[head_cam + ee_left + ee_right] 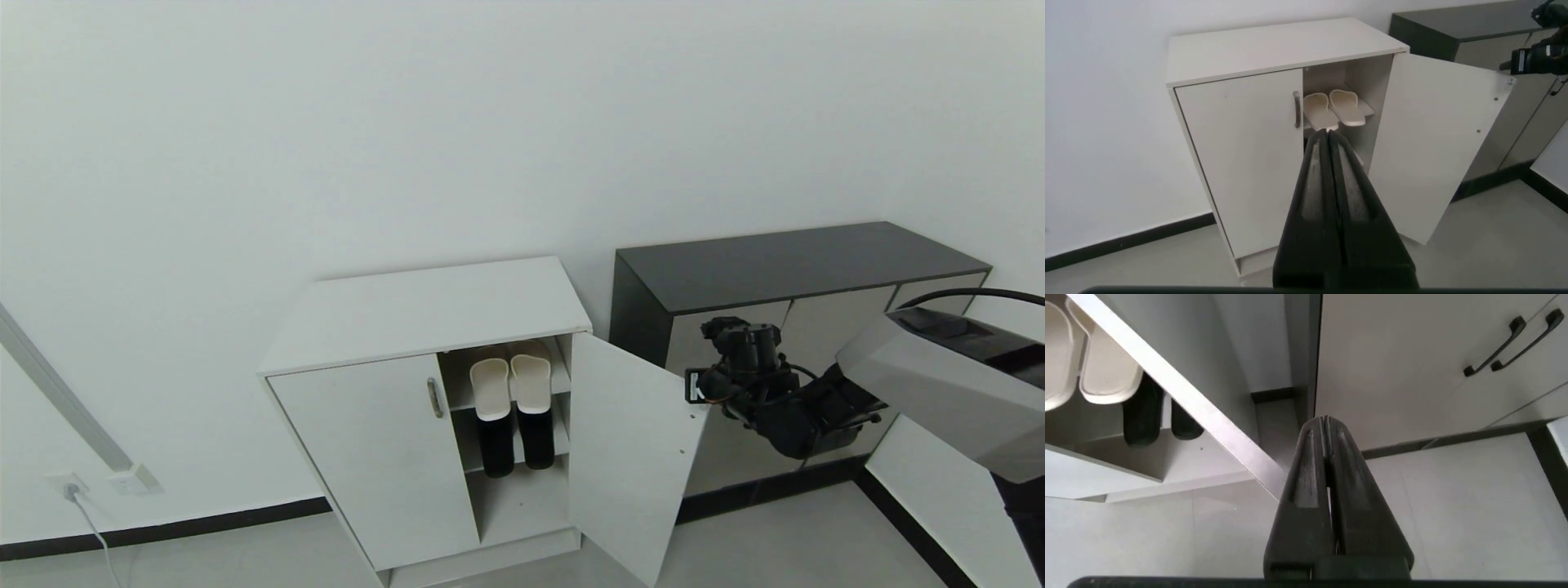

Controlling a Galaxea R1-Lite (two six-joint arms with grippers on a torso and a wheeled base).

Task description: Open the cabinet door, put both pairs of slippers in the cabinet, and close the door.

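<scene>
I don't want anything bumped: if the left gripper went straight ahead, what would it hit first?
Probably the white slippers on the cabinet's upper shelf. The left gripper aims just below them, so possibly the shelf edge. Depth is unclear.

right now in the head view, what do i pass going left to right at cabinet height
wall socket → closed cabinet door → door handle → white slippers → open cabinet door → right gripper
</scene>
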